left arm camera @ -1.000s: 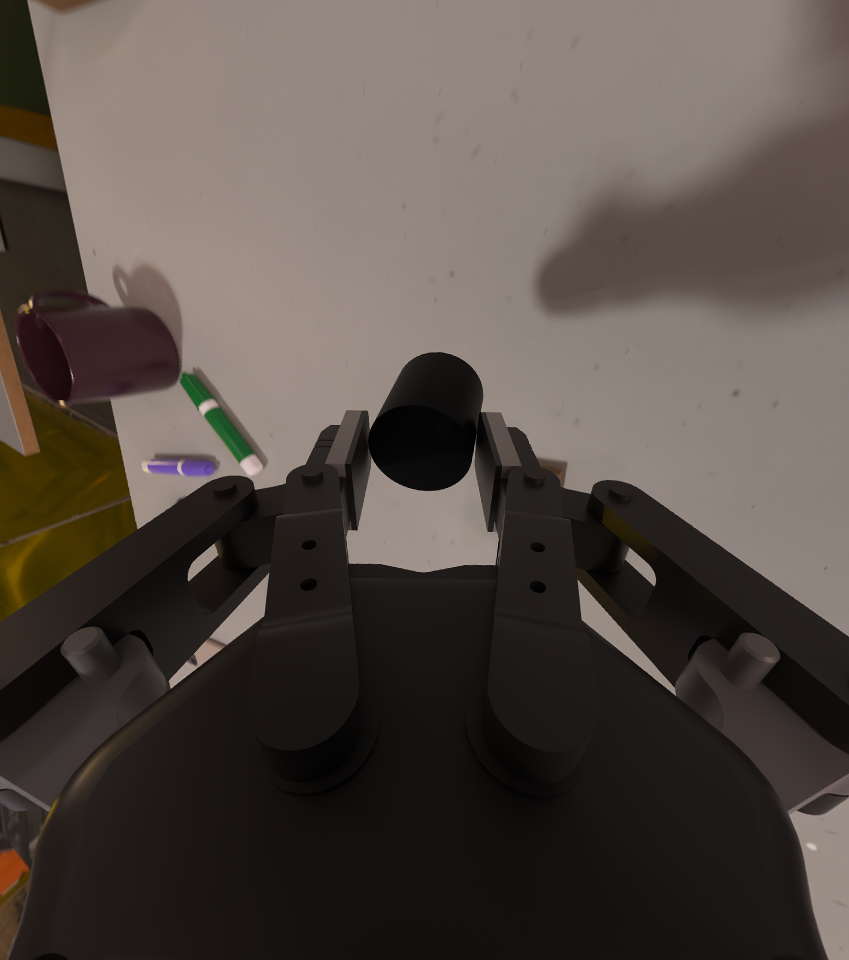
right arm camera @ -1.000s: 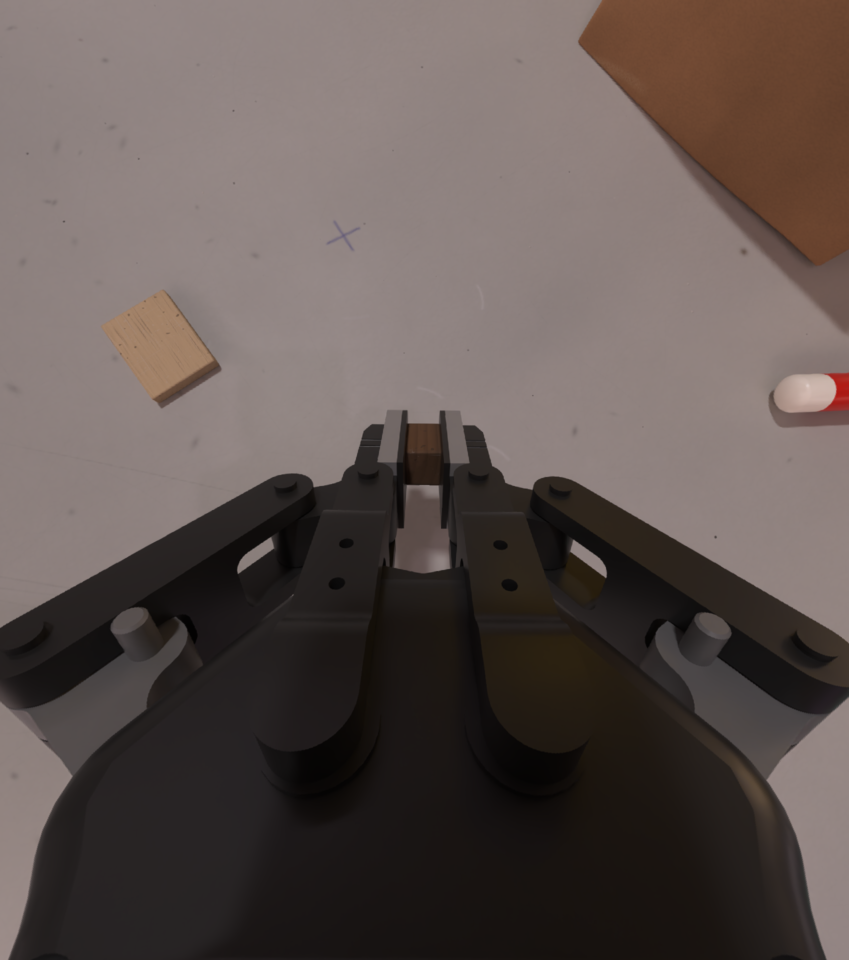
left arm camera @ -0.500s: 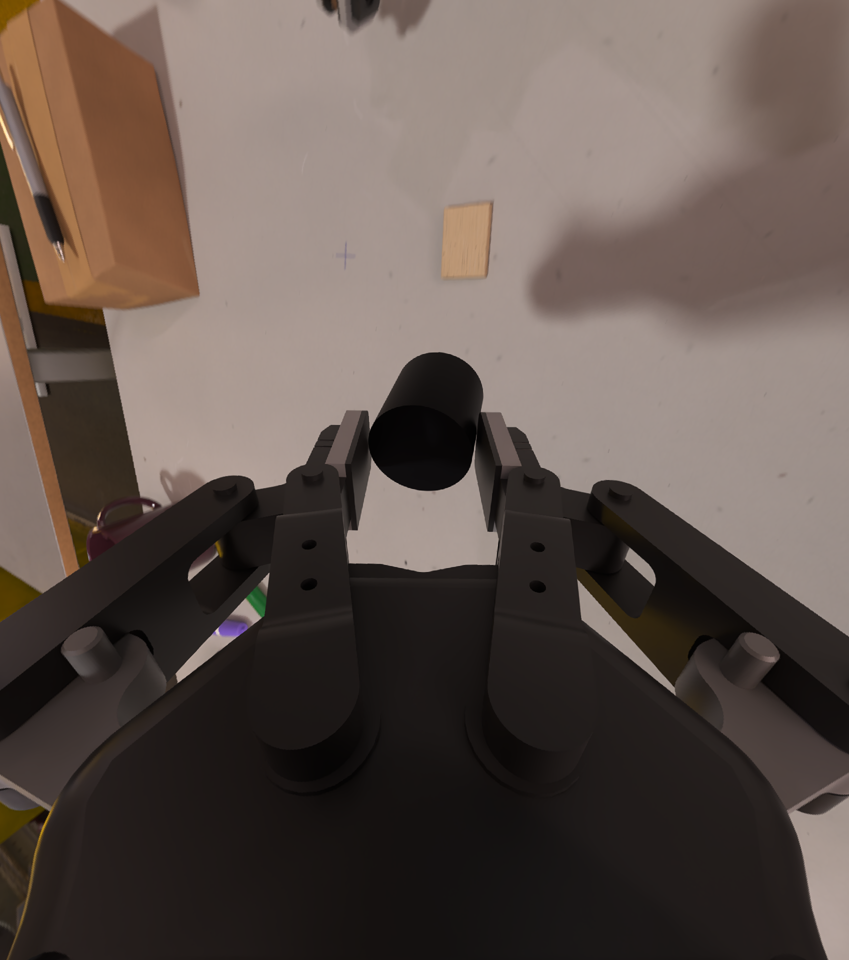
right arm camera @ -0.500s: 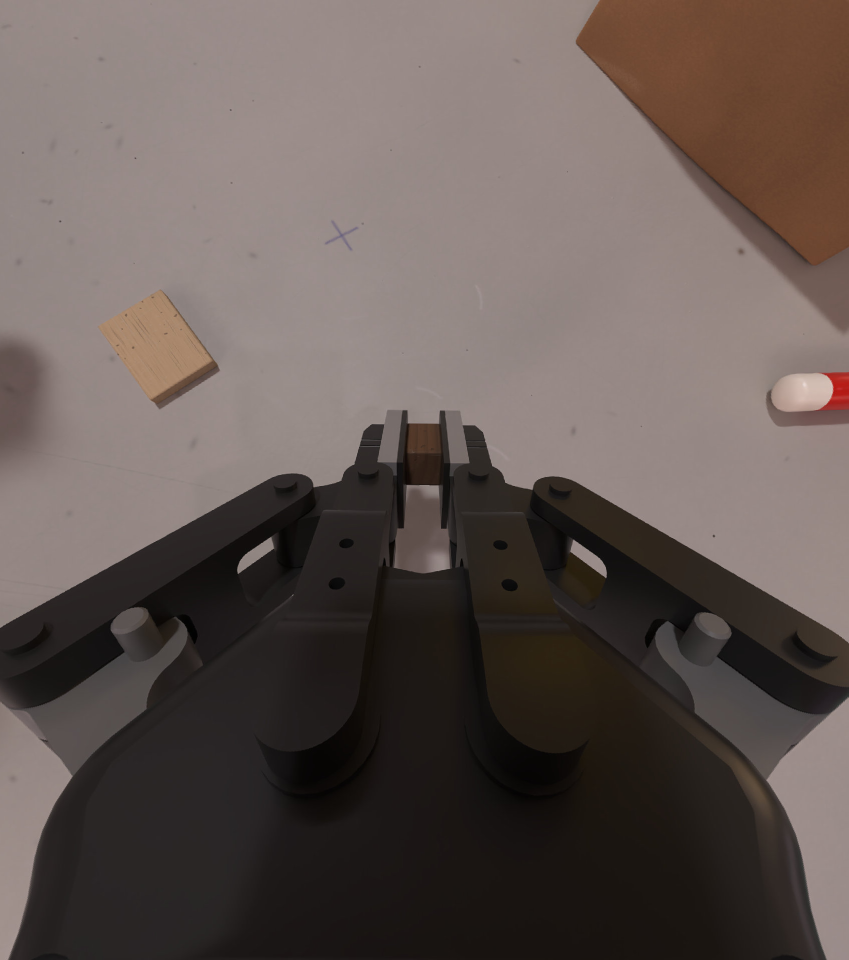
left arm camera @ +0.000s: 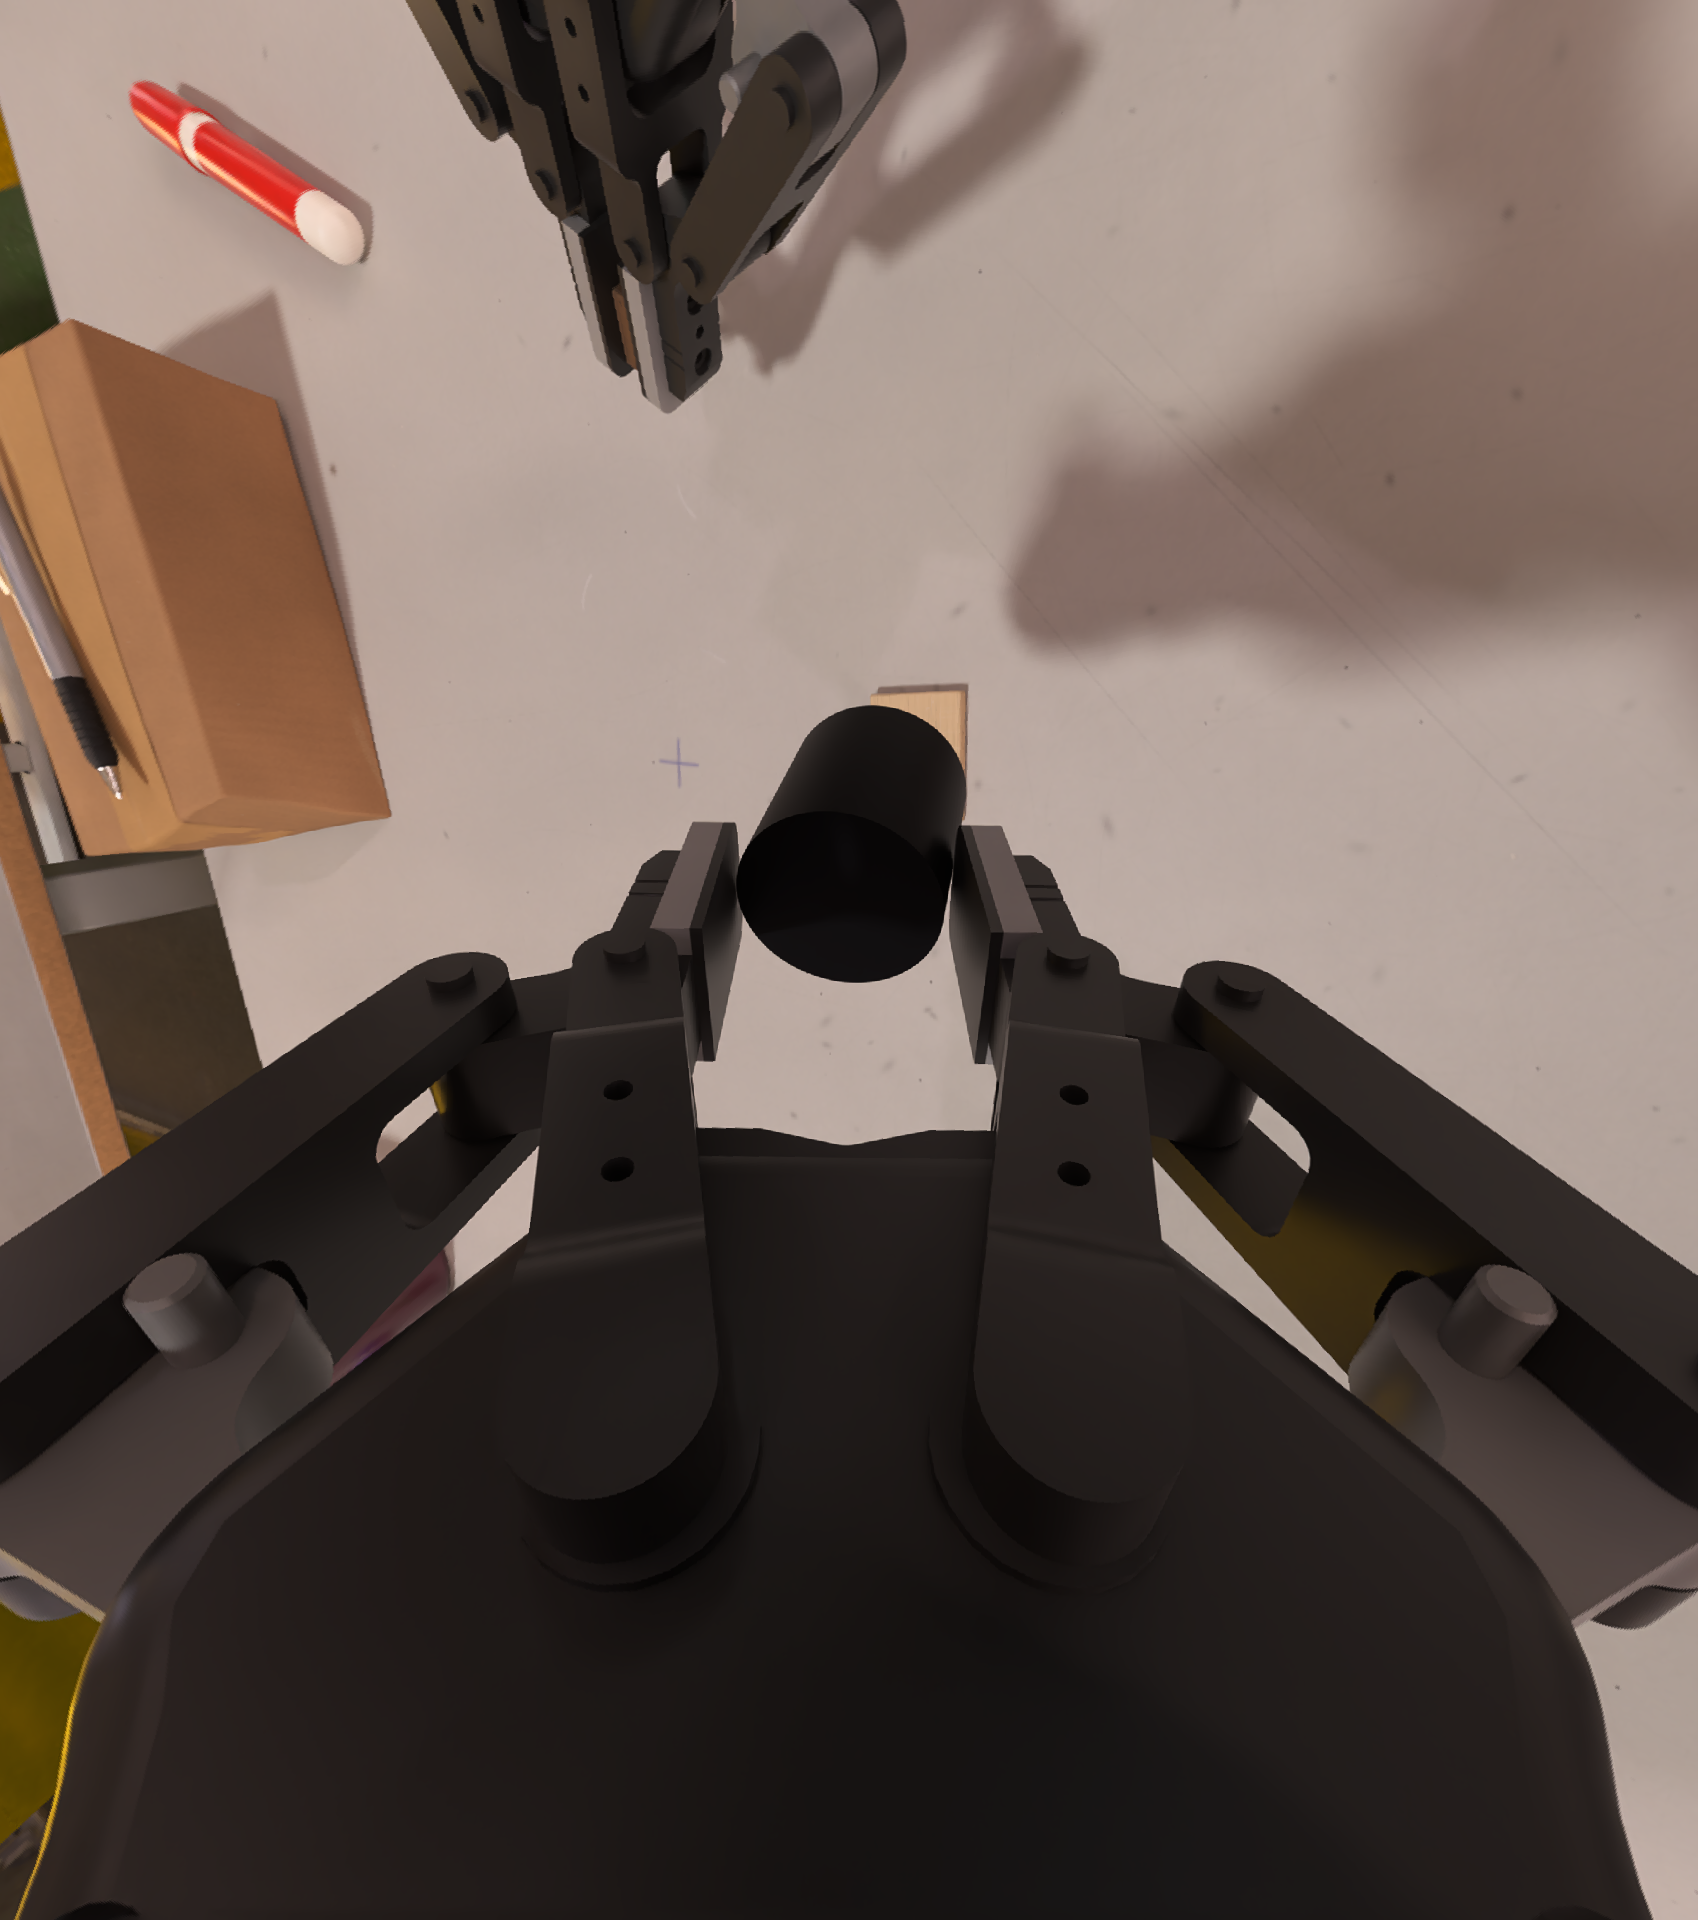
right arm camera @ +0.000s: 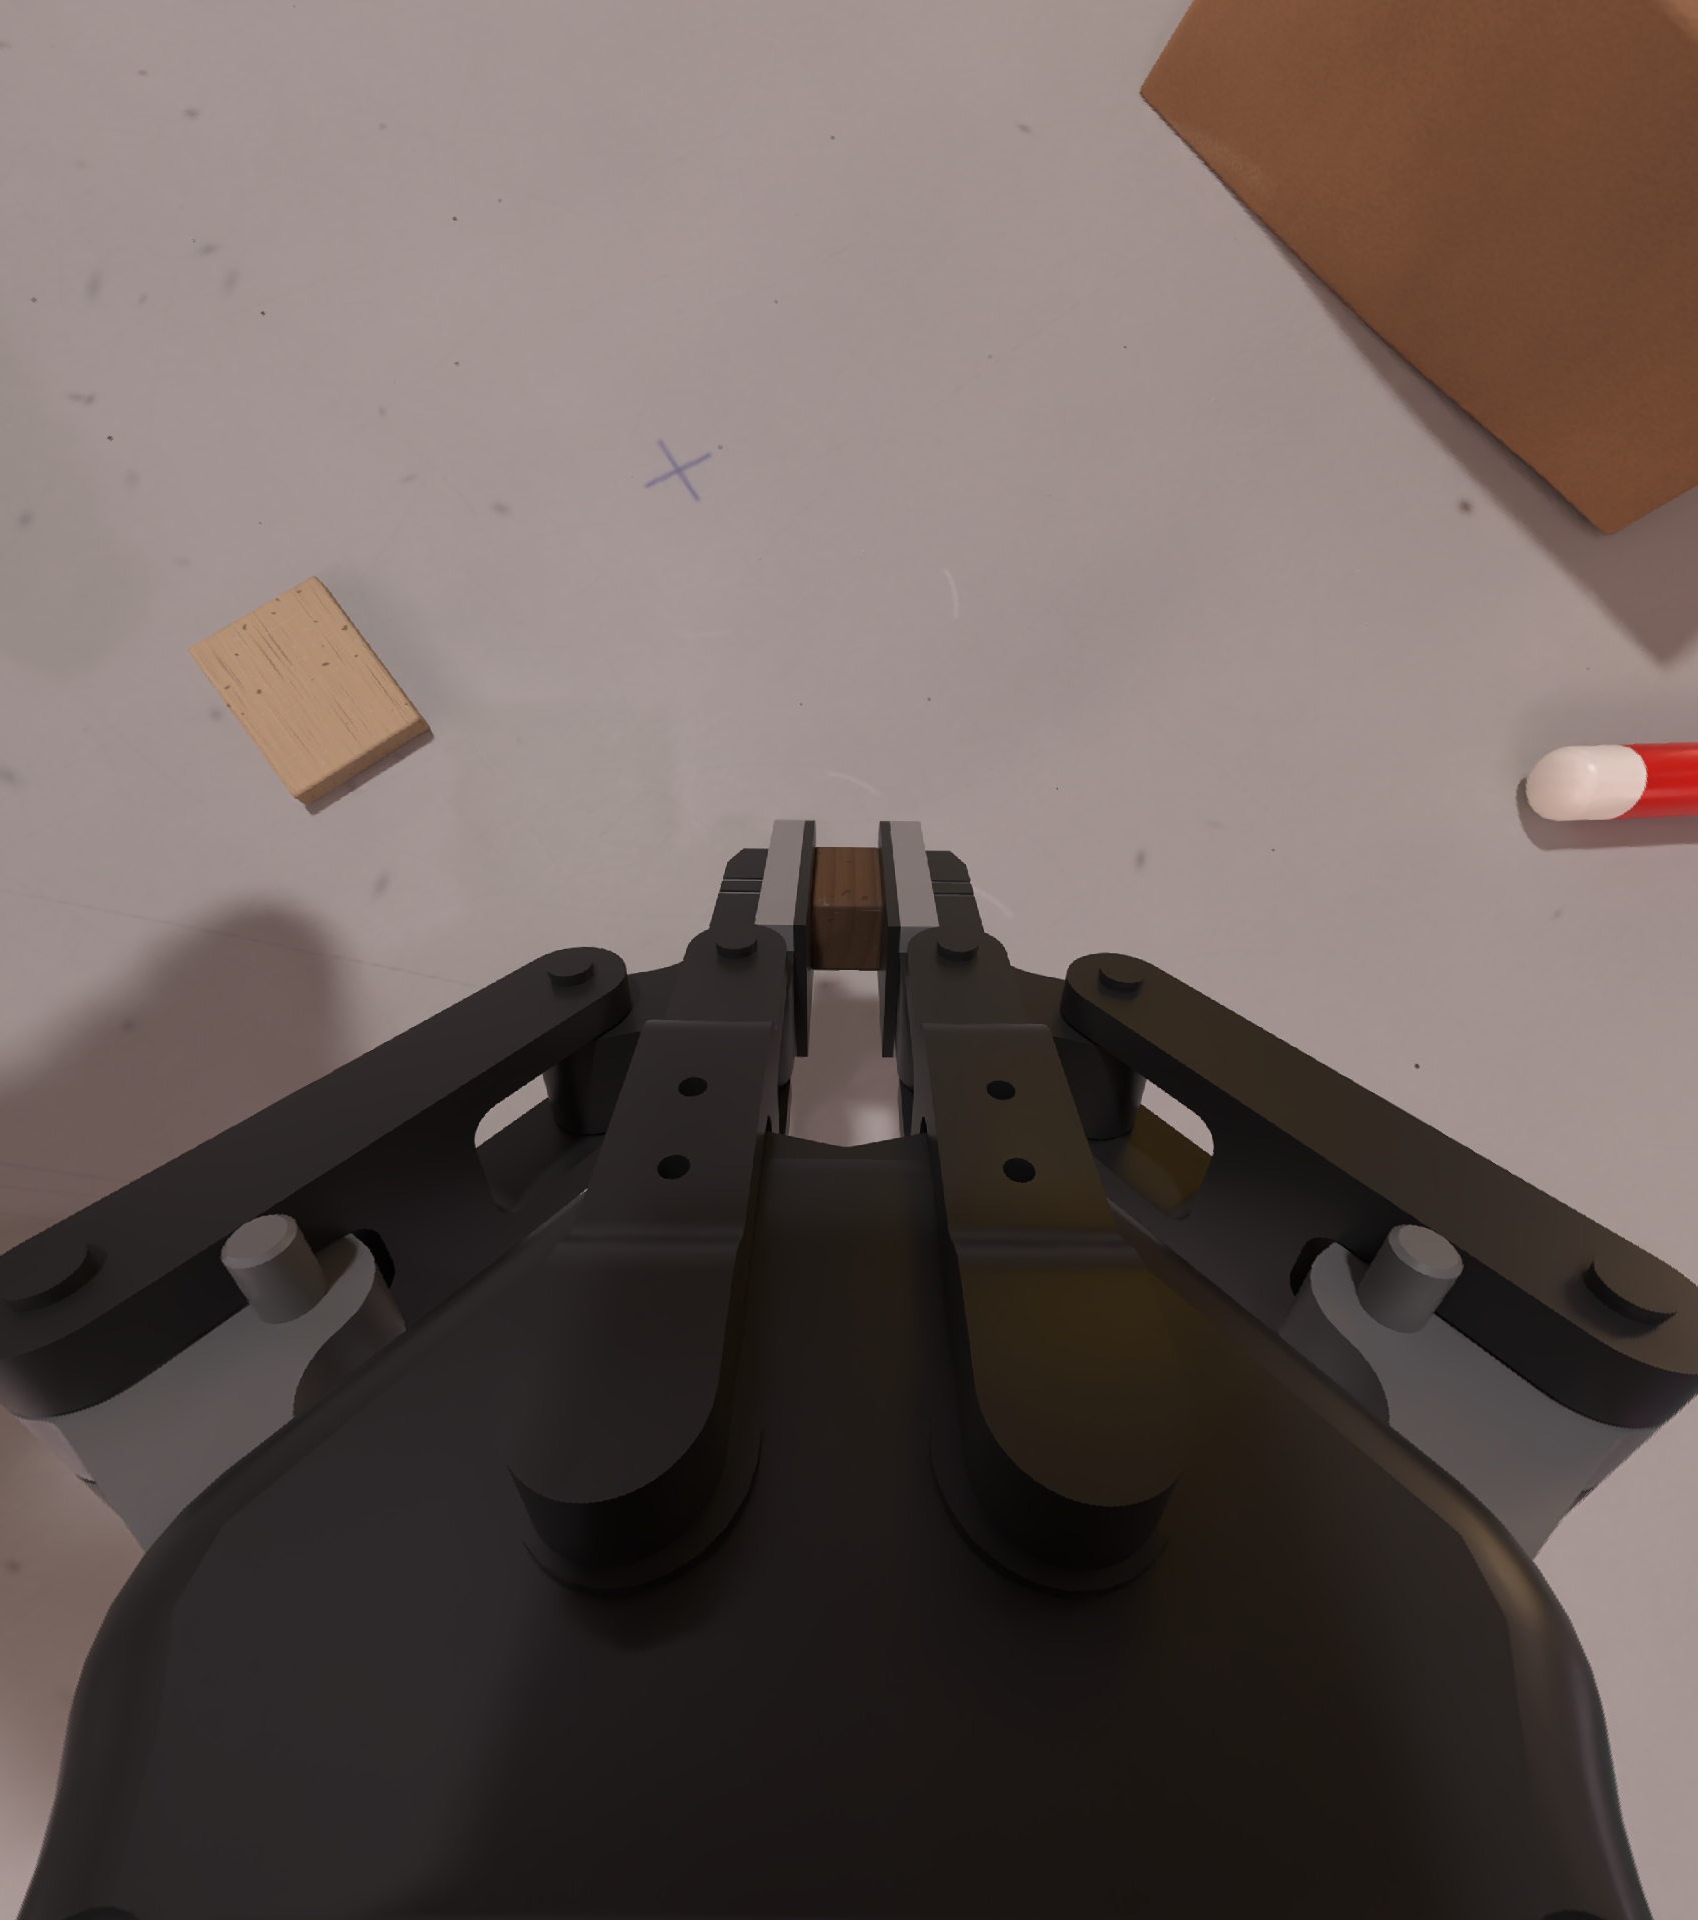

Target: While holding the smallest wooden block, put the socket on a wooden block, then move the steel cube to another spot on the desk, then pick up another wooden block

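Observation:
My left gripper [left arm camera: 840, 883] is shut on a black cylindrical socket [left arm camera: 850, 842] and holds it above the desk. A flat pale wooden block [left arm camera: 938, 717] lies on the desk just beyond the socket, mostly hidden by it. The same block shows in full in the right wrist view [right arm camera: 310, 688], to the left of my right gripper. My right gripper [right arm camera: 850, 883] is shut on a small dark brown wooden block [right arm camera: 845, 906] above the desk. That gripper also shows at the top of the left wrist view [left arm camera: 658, 353]. The steel cube is not in view.
A large brown wooden box [left arm camera: 190, 592] with a silver pen [left arm camera: 34, 613] on it lies at the desk's left edge; it also shows in the right wrist view [right arm camera: 1531, 239]. A red marker with a white cap [left arm camera: 247, 171] [right arm camera: 1676, 795] lies nearby. A small pen cross [left arm camera: 679, 764] marks the desk.
My left gripper has carried the socket forward across the desk: the mug and pens have left view, and the pale block now sits right behind the socket. The right gripper has not moved.

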Motion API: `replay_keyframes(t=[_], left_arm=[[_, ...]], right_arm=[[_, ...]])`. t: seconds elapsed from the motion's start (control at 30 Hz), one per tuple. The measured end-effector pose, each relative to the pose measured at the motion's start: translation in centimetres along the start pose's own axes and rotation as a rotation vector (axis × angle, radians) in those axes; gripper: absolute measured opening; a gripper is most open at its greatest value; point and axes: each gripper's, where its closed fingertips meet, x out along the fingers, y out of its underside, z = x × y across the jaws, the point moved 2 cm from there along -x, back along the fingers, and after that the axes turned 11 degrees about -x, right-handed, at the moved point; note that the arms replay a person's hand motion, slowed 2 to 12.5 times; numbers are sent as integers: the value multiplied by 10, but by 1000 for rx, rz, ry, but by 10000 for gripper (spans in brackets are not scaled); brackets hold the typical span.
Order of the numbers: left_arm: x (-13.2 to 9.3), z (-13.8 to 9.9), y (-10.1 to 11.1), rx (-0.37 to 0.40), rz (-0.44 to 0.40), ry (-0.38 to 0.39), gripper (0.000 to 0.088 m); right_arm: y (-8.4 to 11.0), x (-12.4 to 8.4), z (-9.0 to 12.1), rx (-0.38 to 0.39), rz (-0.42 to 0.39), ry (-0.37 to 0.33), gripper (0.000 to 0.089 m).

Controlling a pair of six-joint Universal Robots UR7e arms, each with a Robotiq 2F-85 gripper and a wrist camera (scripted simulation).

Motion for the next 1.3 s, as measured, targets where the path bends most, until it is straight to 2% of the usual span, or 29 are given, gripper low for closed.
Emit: replay_keyframes(t=[0.33,0.5,0.6,0.97,1.2,1.3], left_arm=[[41,8,-7,-45,81,21,369],[58,4,-5,-64,128,77,369],[67,3,-4,-68,155,84,369],[90,7,9,-34,256,58,369],[100,-3,14,-60,292,113,369],[102,-4,14,-65,298,113,370]], right_arm=[[0,0,0,-3,-2,8,106],[0,0,0,-5,-3,8,106],[0,0,0,-5,-4,8,106],[0,1,0,-7,-13,2,106],[0,1,0,-7,-14,0,106],[0,1,0,-8,-15,1,106]])
